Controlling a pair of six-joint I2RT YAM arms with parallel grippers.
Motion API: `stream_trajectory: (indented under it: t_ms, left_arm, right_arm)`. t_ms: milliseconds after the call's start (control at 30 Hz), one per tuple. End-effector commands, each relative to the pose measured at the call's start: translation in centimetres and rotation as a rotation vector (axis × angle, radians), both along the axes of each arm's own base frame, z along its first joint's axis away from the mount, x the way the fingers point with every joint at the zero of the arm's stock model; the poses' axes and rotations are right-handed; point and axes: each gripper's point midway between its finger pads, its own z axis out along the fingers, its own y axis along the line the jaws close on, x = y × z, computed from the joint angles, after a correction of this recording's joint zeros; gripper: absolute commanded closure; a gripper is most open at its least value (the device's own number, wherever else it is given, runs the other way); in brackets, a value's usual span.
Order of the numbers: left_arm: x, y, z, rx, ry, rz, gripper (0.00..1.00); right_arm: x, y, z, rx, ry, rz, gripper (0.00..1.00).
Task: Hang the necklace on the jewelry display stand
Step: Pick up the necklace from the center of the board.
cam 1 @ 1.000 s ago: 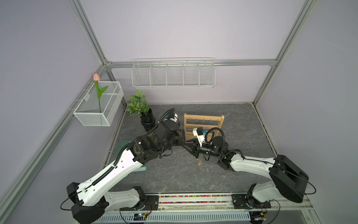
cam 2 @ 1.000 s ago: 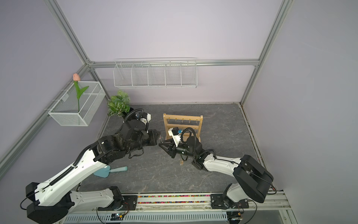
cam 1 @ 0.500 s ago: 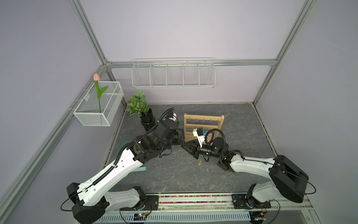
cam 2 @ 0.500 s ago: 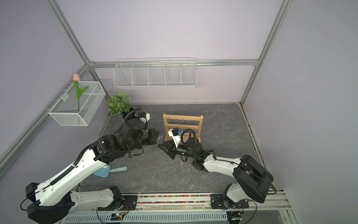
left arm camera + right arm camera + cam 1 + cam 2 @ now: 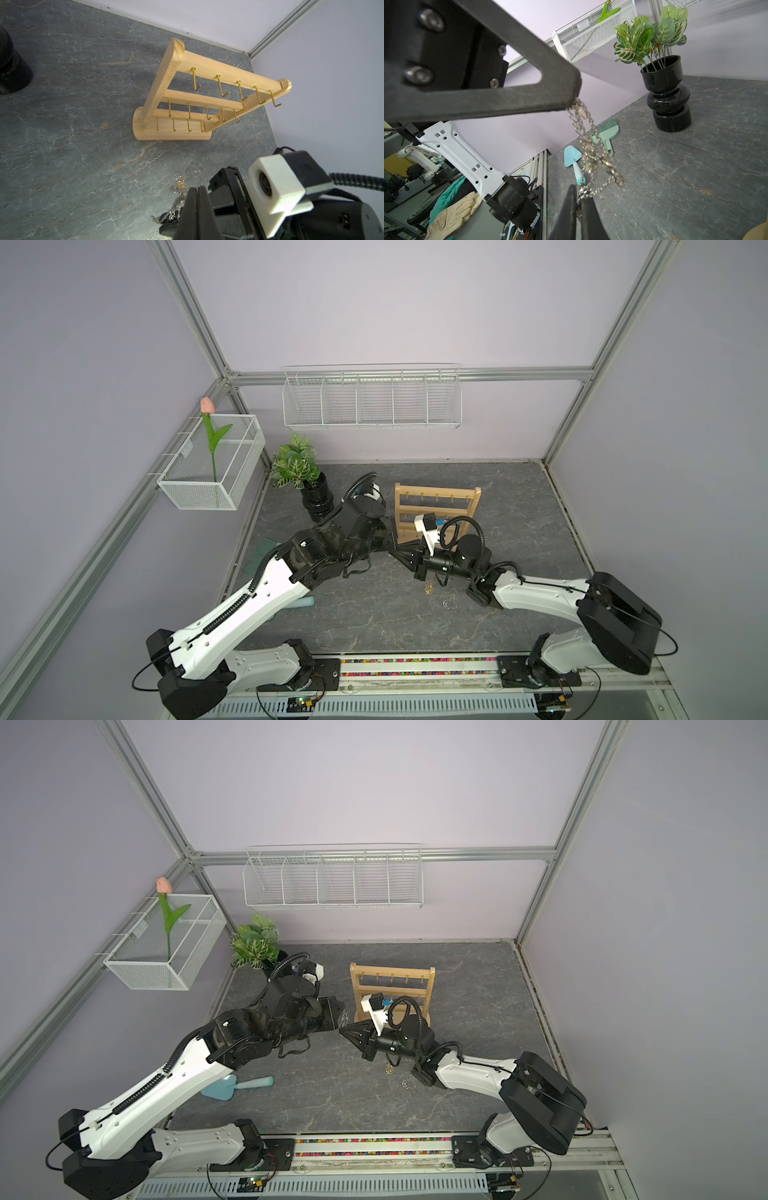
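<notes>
Necklace (image 5: pixel 586 143), a silver chain, is off the worktop (image 5: pixel 374 614) and strung between both grippers, just in front of the jewelry display stand (image 5: pixel 199 99). Left gripper (image 5: pixel 197 190) has its fingers pressed together on one part of the chain. In the right wrist view the links spill from under its fingertip and hang in a doubled strand. Right gripper (image 5: pixel 579 197) pinches a lower part of that strand, its two fingers closed with only chain between them, and a short slack bight droops beside the pinch. So the chain's long axis runs from one set of fingertips to the other, nearer upright than level as far as I can judge, and the two tips sit close together.

The stand is upright toward the back edge of the worktop, about midway between the side edges, and its gold hooks (image 5: pixel 220 85) look bare. From the fingers it lies toward the back edge. In both top views the grippers meet just off the near corner of its base on the robot's left, so both arms are about equally near. My reading is that the held strand must be drawn apart into a span lying along a crossbar, then carried back over a hook's upturned tip. A gold chain (image 5: pixel 180 184) lies loose on the worktop close by, apart from the held one
</notes>
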Motion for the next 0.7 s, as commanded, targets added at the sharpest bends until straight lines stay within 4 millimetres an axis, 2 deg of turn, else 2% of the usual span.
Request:
stream_trajectory:
  t_ms: [0,167,233,533,667]
  left_arm:
    - [0.2,-0.2,-0.4,-0.017,0.016,0.01,1.0]
    - [0.2,0.1,0.1,-0.024,0.007,0.018,1.0]
    - [0.2,0.3,0.3,-0.027,0.0,0.025,1.0]
    - [0.3,0.5,0.4,-0.025,-0.008,0.032,1.0]
    - [0.2,0.3,0.0,-0.016,0.004,0.025,1.0]
  right_arm:
    - [-0.3,0.3,0.6,0.036,-0.005,0.014,0.87]
    - [-0.1,0.6,-0.1,0.03,0.005,0.015,0.75]
    - [0.0,0.8,-0.4,0.029,0.011,0.019,0.73]
    - [-0.3,1.3,-0.5,0.049,0.022,0.046,0.69]
    - [-0.3,1.2,0.1,0.064,0.009,0.04,0.74]
